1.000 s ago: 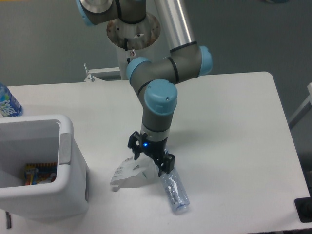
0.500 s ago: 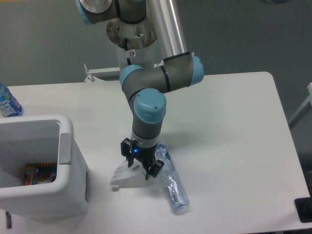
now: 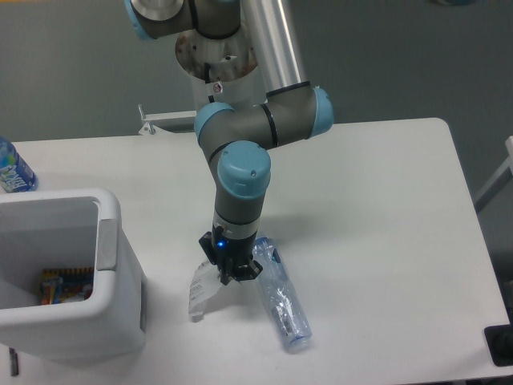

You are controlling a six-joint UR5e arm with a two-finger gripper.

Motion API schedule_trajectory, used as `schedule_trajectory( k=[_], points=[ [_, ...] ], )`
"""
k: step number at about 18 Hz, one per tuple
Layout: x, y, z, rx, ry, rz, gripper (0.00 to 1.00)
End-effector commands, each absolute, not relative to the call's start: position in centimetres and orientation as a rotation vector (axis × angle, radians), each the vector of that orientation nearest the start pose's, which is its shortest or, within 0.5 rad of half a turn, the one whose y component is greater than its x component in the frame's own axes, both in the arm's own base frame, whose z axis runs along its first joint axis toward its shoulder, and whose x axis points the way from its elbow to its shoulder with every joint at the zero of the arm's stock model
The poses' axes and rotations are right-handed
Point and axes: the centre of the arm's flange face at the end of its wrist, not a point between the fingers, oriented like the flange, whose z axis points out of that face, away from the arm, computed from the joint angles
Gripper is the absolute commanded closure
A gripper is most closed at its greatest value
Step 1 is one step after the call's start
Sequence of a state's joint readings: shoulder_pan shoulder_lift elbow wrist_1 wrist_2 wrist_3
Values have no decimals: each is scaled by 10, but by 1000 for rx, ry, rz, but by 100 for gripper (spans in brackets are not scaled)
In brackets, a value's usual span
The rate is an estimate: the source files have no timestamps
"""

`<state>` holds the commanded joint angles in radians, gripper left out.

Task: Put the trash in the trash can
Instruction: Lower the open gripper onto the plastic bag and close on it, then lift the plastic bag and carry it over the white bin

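One claw (image 3: 227,273), black, two fingers, pointing straight down with a blue light lit on its body. Fingers are pinched together on the top edge of the paper wrapper (image 3: 201,292); no gap visible between them. Wrapper is crumpled white paper with small dark print, pulled up into a narrow peak under the claw, lower end touching the desk (image 3: 377,208).

Plastic bottle (image 3: 281,298) lies on its side just right of the claw: long, clear, crinkled, faint blue tint, running diagonally toward the front desk edge. Whether it touches the claw, can't tell.

Trash can (image 3: 112,265) sits at the front left, near the wrapper but apart from it: white plastic, rectangular, rounded corners, thick rim. Colourful packaging (image 3: 66,285) visible at the bottom inside.

Blue-label bottle (image 3: 12,170) is at the far left edge, behind the can, partly cut off.

Desk top is smooth matte white with rounded corners.
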<state>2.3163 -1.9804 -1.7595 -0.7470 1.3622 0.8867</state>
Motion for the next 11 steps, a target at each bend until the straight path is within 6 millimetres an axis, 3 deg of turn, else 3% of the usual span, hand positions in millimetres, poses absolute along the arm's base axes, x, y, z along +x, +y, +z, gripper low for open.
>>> schedule_trajectory(
  k=[4, 11],
  points=[
    [-304, 556, 275, -2805, 200, 56, 100],
    [-316, 570, 364, -2625, 14, 69, 100]
  ],
)
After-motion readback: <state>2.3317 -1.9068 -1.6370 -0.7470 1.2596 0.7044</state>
